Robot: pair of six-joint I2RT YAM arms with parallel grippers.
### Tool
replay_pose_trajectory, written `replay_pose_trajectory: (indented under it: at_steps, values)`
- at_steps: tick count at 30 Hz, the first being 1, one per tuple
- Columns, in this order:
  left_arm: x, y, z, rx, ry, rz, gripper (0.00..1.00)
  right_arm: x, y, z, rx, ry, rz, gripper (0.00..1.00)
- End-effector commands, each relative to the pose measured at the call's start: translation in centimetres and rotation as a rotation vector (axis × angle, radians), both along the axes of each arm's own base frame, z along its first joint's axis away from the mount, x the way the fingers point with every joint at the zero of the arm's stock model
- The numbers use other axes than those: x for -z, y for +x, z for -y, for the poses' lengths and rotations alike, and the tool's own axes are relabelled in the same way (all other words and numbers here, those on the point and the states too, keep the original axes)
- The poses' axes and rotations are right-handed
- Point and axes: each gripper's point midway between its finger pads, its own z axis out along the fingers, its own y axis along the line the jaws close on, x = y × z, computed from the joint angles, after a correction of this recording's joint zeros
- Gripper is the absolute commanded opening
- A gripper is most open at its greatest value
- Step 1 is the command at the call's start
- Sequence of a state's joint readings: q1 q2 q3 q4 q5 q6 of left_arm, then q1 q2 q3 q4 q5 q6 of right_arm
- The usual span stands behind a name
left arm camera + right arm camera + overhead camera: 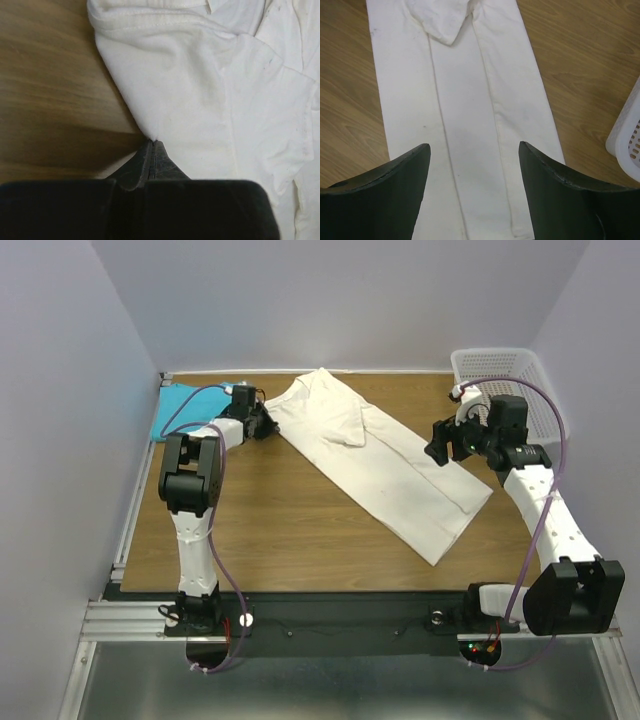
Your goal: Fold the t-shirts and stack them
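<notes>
1. The wooden surface (pixel 280 540) carries both shirts and a basket, with pale walls on three sides.
2. The cream-white t-shirt (pixel 390 465) lies folded into a long strip, running diagonally from the far middle toward the near right. A folded sleeve rests on its upper part.
3. The white mesh basket (pixel 495 365) stands at the far right corner, close behind the right arm and apart from the strip.
4. The turquoise t-shirt (pixel 180 405) lies folded flat in the far left corner, with the left arm between it and the cream one.
5. The left claw (pixel 152 145) is closed tight, pinching the cream shirt's far left edge.
6. The right claw (pixel 474 150) hangs wide apart above the strip, holding nothing.
</notes>
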State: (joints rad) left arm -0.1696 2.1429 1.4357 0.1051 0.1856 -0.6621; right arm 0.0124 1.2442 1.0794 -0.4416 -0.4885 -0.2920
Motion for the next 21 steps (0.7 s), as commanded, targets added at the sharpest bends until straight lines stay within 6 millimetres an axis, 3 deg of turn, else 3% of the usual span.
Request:
replay_pose_trajectory:
  at_steps: [1, 8, 12, 13, 15, 17, 21]
  values:
    - [-1.3, 1.9, -2.9, -0.025, 0.054, 0.002, 0.0, -2.3, 0.3, 0.1, 0.002, 0.011, 0.079, 0.77]
    - [-1.9, 3.1, -4.8, -0.011, 0.042, -0.029, 0.01, -2.6, 0.3, 0.1, 0.0, 0.01, 0.088, 0.77]
    - [-3.2, 3.3, -3.8, 0.046, 0.01, -0.004, 0.28, -2.1, 0.4, 0.3, -0.003, -0.009, 0.085, 0.77]
    - [-4.0, 3.5, -3.5, 0.065, 0.002, 0.016, 0.38, -1.8, 0.4, 0.4, -0.006, -0.022, 0.082, 0.77]
    - [-5.7, 3.5, -2.6, 0.116, -0.029, 0.051, 0.46, -1.5, 0.4, 0.7, -0.004, -0.044, 0.081, 0.78]
    - [-8.6, 3.5, -1.9, 0.163, -0.039, 0.11, 0.53, -1.0, 0.4, 1.2, 0.005, -0.079, 0.074, 0.78]
    - [-14.7, 1.6, -2.5, 0.201, 0.029, 0.238, 0.57, -0.5, 0.4, 2.2, 0.031, -0.129, 0.058, 0.78]
